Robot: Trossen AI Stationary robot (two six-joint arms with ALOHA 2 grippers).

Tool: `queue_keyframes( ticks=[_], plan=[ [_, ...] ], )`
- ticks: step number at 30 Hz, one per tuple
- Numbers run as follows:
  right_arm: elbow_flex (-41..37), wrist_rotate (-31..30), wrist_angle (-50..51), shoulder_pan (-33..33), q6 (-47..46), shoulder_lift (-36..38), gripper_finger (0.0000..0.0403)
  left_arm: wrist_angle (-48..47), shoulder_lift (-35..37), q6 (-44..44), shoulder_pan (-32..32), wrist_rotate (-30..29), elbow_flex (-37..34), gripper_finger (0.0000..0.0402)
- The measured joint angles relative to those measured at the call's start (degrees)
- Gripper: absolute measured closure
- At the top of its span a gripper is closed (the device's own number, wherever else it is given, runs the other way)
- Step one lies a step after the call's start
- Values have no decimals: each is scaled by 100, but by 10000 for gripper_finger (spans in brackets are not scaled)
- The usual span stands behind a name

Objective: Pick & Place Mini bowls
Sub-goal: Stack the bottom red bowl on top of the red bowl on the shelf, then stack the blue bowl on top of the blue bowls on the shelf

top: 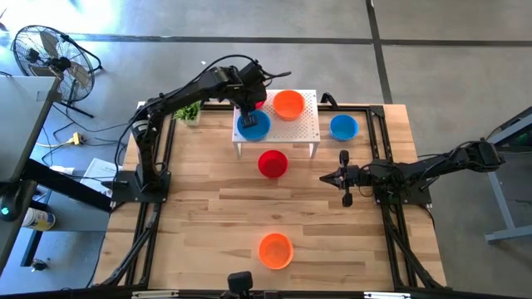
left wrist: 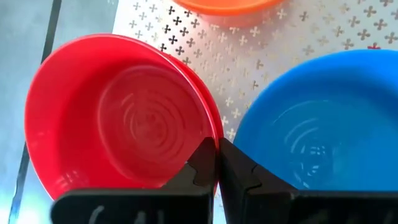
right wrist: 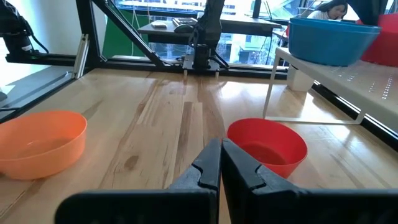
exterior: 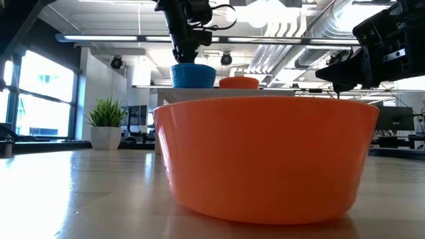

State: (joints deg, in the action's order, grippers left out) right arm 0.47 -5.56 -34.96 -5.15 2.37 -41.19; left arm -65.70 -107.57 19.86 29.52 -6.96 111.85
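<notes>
Hovering over the white perforated stand, the left end effector is seen closed on the rim of a red bowl next to a blue bowl, with an orange bowl beside them. Another blue bowl, a red bowl and a near orange bowl are spread on the counter. The right end effector is held shut and empty at the right.

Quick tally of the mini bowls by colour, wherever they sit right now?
Red mini bowls: 2
Blue mini bowls: 2
Orange mini bowls: 2
Total: 6
</notes>
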Motion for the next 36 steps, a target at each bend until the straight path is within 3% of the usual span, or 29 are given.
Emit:
queue_keyframes(
  ticks=[4, 10, 17, 22, 27, 31, 36],
  plan=[
    [0, 0, 2, 0, 0, 0, 401, 3, 0, -67, -1, -22, 0, 389],
    [0, 0, 2, 0, 0, 0, 401, 133, 0, -55, -31, -194, 0, 336],
    [1, -2, 2, 0, 0, 0, 401, -71, -2, 206, -31, -85, 503, 304],
    [0, 71, 0, 0, -35, 0, 402, -49, 0, 288, -31, 106, 730, 321],
    [1, 142, -119, 0, -114, 2, 402, 465, 301, -36, -27, 193, 526, 387],
    [1, 138, -255, 0, -254, 2, 400, 1107, 679, -137, -28, 304, -36, 389],
    [1, 134, -258, 0, -258, 2, 400, 2373, 1261, -214, -28, 474, -1277, 400]
  ],
)
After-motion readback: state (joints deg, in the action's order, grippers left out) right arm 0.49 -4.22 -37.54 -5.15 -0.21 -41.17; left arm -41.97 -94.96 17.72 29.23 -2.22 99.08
